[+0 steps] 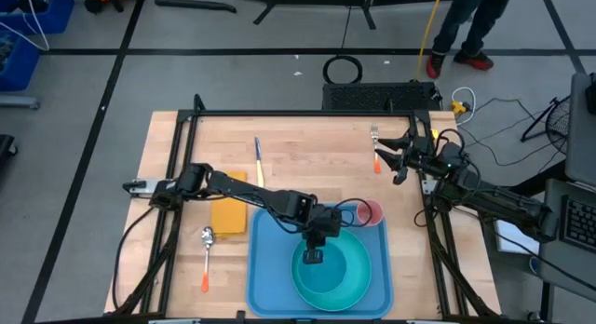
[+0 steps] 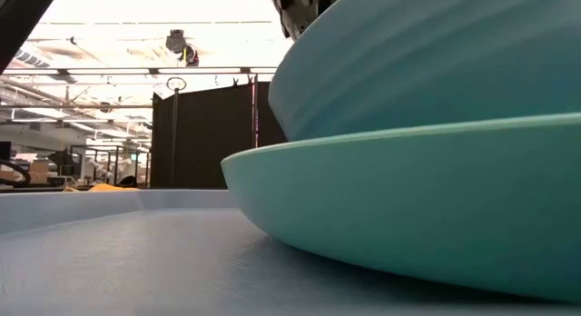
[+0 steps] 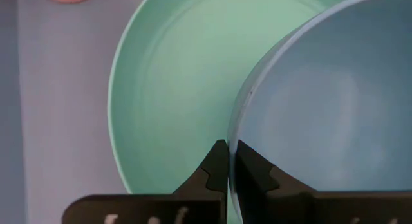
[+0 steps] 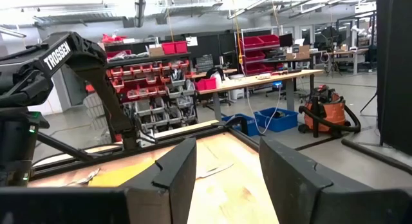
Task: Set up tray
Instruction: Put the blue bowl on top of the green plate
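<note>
The blue tray (image 1: 265, 287) lies at the table's near edge, with the turquoise plate (image 1: 300, 279) on it. A turquoise bowl (image 1: 340, 268) sits tilted over the plate (image 2: 408, 198), and my left gripper (image 1: 315, 256) is shut on its rim. A pink cup (image 1: 371, 212) stands on the tray's far right corner. My right gripper (image 1: 399, 161) hovers open over the table's far right part, beside a fork (image 1: 375, 149) with an orange handle. My left gripper (image 3: 228, 150) pinches the bowl's rim (image 3: 233, 130) on the far side, one finger inside the bowl and one outside. The fingers come from above, pointing down. The bowl (image 2: 436, 62) is tilted, its lower part behind the plate's rim.
A yellow-orange napkin (image 1: 228, 212) lies left of the tray, with a spoon (image 1: 207, 254) near it. A yellow-handled knife (image 1: 258, 161) lies farther back. Bare wood shows at the table's middle and far part. A black frame borders the table.
</note>
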